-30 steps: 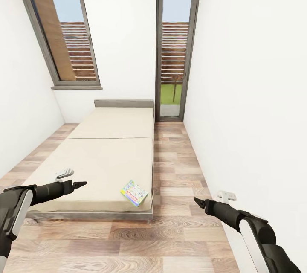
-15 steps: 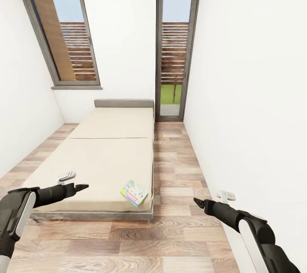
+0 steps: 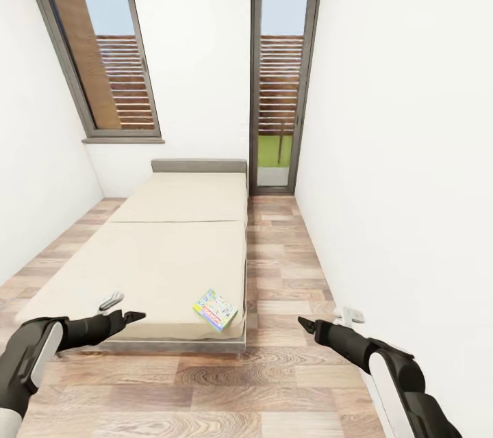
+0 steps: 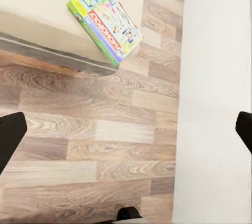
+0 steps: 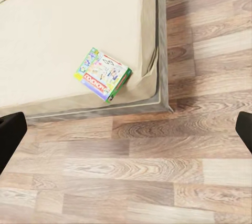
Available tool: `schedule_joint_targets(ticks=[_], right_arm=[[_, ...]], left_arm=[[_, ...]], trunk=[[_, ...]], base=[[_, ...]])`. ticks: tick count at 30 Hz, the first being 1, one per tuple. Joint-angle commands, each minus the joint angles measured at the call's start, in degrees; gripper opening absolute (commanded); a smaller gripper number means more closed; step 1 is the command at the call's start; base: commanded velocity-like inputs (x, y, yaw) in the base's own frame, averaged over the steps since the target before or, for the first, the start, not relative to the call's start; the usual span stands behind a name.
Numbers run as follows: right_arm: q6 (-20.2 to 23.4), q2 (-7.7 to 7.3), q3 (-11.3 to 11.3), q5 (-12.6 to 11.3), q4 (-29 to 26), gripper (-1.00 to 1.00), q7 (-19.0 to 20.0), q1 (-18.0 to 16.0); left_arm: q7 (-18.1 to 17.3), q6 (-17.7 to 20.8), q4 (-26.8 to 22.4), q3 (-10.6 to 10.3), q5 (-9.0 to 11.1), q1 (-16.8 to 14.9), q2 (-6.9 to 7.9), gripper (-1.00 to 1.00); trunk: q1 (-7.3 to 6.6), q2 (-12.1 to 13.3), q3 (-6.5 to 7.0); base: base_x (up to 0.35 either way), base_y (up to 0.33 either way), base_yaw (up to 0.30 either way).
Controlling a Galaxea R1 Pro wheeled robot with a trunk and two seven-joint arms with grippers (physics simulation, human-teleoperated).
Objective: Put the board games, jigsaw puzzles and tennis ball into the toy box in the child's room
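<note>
One board game [image 3: 215,309] lies in sight, flat on the bed [image 3: 164,253] at its near right corner, close to the foot edge and the side that faces the strip of wood floor [image 3: 287,267]. It is a thin box with a bright printed cover, green along one edge, turned at an angle to the bed's sides. Both wrist views look down on it there, its corner close to the mattress edge.

Over the last second the left gripper [image 3: 134,317] has sunk lower and drifted a little toward the game, now hanging at the foot edge of the bed, to the left of the box. The right gripper [image 3: 305,324] has also slid inward, over the floor just right of the bed's corner. The bed, the windows and the game sit where they did, so the arms have moved rather than the base.

Both pairs of jaws are spread wide and hold nothing: in each wrist view the dark fingertips sit at opposite edges with bare floor between.

This looks like the start of a reach for the game, with both arms closing on it from either side. Nothing is gripped yet, and the desk and toy box are still to be reached afterwards.
</note>
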Motion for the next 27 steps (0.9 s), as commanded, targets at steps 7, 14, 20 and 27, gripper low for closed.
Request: schedule_joint_targets(ticks=[7,14,20,27], right_arm=[[0.3,0.49,1.0,0.1,0.1,1.00,0.3,-0.1],[0.4,0.60,2.6,-0.7,-0.5,1.00,1.3,-0.1],[0.5,0.62,2.9,-4.2,-0.9,1.00,3.3,-0.1],[0.8,-0.12,2.6,-11.5,-1.1,1.00,5.4,-0.1]], left_arm=[[0.0,0.1,3.4,0.2,3.9,-0.1,0.03,1.00],[0.0,0.0,4.7,0.3,5.4,-0.1,-0.24,1.00],[-0.1,0.0,5.0,0.3,5.7,-0.1,-1.93,1.00],[-0.1,0.0,5.1,0.3,5.8,-0.1,-4.33,1.00]], trunk=[[1.57,-2.9,-1.38],[3.11,-5.8,-2.64],[4.43,-8.2,-3.72],[5.97,-11.0,-4.97]], base=[[0.000,0.000,0.000],[0.000,0.000,0.000],[0.000,0.000,0.000],[0.000,0.000,0.000]])
